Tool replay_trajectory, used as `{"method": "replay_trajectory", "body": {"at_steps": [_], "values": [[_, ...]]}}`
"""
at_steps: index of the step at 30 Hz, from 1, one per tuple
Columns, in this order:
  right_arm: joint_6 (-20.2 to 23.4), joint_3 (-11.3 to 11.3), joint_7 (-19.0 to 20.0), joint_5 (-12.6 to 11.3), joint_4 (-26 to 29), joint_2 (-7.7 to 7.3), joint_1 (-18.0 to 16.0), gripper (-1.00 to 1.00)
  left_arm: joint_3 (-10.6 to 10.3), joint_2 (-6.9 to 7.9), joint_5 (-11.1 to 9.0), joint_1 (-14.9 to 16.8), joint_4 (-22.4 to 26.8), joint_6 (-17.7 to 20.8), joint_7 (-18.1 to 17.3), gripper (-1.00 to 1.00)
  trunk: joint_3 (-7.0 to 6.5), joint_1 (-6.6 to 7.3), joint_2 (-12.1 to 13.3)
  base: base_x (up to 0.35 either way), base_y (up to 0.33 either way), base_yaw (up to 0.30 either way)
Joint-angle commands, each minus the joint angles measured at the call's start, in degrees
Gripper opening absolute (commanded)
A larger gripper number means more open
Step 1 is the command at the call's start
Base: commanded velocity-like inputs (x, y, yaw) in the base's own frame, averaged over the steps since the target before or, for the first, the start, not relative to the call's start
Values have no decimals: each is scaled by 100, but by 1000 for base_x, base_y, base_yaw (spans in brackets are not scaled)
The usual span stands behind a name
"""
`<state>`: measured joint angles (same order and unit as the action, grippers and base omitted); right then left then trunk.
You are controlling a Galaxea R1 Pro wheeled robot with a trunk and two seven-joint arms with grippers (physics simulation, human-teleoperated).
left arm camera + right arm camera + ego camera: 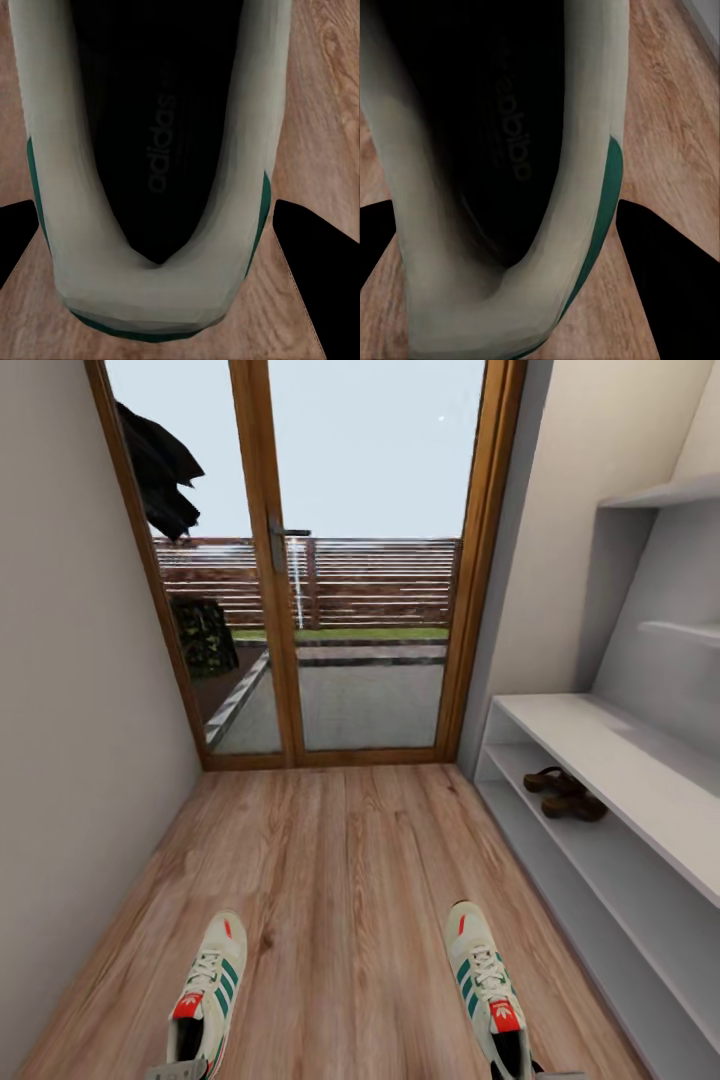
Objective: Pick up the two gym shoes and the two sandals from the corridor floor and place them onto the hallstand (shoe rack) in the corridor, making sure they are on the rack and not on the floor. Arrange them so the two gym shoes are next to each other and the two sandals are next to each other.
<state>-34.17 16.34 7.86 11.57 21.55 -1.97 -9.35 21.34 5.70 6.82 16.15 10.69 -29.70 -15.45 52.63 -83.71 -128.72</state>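
Left side first: the left gripper [161, 225] has its dark fingers [19, 232] closed on either side of the left gym shoe [207, 992], flanking the heel rim with no real gap on either side, so I judge the shoe is held. In the head view that sneaker's heel sits right at the arm, toe pointing away toward the glass door [300, 560]. Across the wood-plank floor [340, 880], the right gripper [502, 255] is likewise closed around the heel of the right gym shoe [485, 985], the fingers meeting it on both sides. Best to keep both grippers closed on the heels so neither shoe twists when carried to the rack. Off to the right, the two sandals [563, 794] already lie side by side on the hallstand [600, 735] shelf; set the sneakers together beside them.
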Motion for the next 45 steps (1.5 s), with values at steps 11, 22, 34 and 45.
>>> {"method": "replay_trajectory", "body": {"at_steps": [11, 22, 34, 45], "values": [[-12, 51, 49, 30, -2, 4, -4, -100, 54, 0, 57, 3, -1, -20, -28, -100, 5, -2, -2, 339, 72, 0], [-11, 52, 57, 30, -2, 4, -5, -100, 54, -1, 57, 5, -4, -18, -28, -100, 5, -2, -2, 339, 104, -39], [-11, 51, 84, 30, -2, 4, -5, -100, 54, 0, 59, 3, -5, -18, -28, -100, 5, -2, -2, 263, 124, -274], [-11, 47, 84, 30, -6, 4, -5, -100, 54, 1, 60, 4, -5, -18, -28, -100, 5, -2, -2, 7, 5, -292]]}}
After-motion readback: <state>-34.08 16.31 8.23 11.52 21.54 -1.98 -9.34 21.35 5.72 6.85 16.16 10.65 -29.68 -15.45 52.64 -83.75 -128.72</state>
